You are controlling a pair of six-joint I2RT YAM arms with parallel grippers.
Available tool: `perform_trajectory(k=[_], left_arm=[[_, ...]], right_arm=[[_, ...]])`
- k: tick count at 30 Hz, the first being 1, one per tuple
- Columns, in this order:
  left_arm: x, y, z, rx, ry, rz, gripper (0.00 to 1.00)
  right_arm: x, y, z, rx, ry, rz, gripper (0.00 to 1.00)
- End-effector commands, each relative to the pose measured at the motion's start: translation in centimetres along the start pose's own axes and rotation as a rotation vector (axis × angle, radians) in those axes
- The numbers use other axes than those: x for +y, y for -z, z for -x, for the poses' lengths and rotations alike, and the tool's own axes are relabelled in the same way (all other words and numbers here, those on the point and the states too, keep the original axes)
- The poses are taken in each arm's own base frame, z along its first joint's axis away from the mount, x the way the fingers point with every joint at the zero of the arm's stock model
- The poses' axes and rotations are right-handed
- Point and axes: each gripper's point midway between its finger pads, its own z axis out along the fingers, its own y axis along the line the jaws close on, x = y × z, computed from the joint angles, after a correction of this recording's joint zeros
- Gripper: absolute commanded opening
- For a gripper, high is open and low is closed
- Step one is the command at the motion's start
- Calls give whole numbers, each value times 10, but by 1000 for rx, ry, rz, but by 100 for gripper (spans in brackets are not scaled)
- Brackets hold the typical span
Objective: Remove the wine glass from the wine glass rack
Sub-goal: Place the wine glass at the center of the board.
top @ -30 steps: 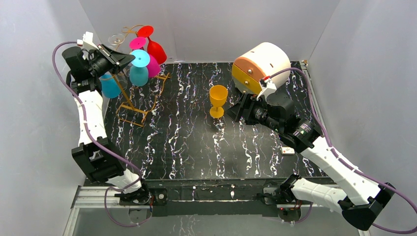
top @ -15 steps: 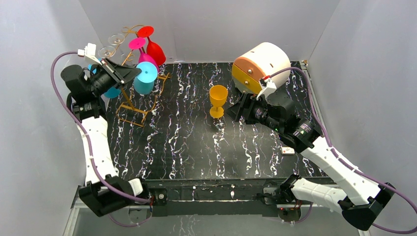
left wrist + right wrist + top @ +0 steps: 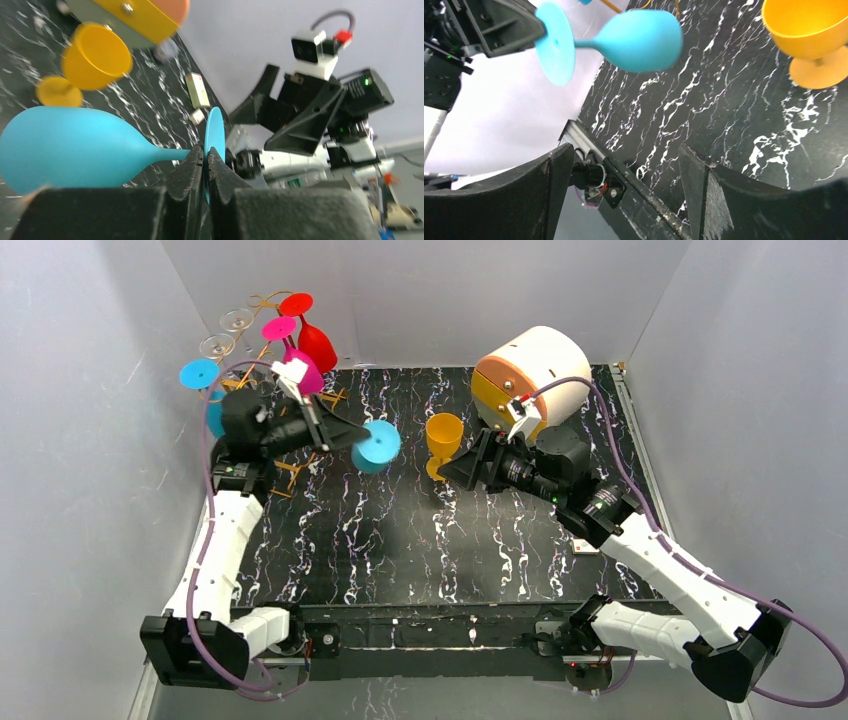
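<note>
My left gripper (image 3: 205, 159) is clamped on the edge of the foot disc of the blue wine glass (image 3: 65, 145). The glass is held upside down, its bowl pointing down at the desk. Beyond it an orange glass (image 3: 96, 56) stands upright on the black marbled desk (image 3: 150, 100). The right gripper (image 3: 260, 125) faces mine, jaws spread.

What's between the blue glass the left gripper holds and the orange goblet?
Nothing but bare marbled tabletop; the blue glass, held in the left gripper, and the orange goblet are apart. The right wrist view shows it best.
</note>
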Motion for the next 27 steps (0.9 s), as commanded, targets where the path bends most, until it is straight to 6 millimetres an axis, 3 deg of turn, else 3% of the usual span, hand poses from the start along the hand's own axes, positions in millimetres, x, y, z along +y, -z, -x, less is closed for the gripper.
perform_trajectory(k=[1,6,13,19,27], left_arm=[[-16,-15,-30,65,-49,-43,0],[-35,-9,-55,117,-11,-89,0],[-30,-5,-94,181,46,-93,0],[-35,-1,-103,198,40,-112,0],[-37,2,-113,228,45,-135,0]], right_arm=[[32,3,2,-1,7,171,85],[54,9,0,-9,21,317,83],[71,-6,-14,90,-21,448,74],[62,-21,-24,144,-70,433,60],[69,-21,-41,227,-118,529,36]])
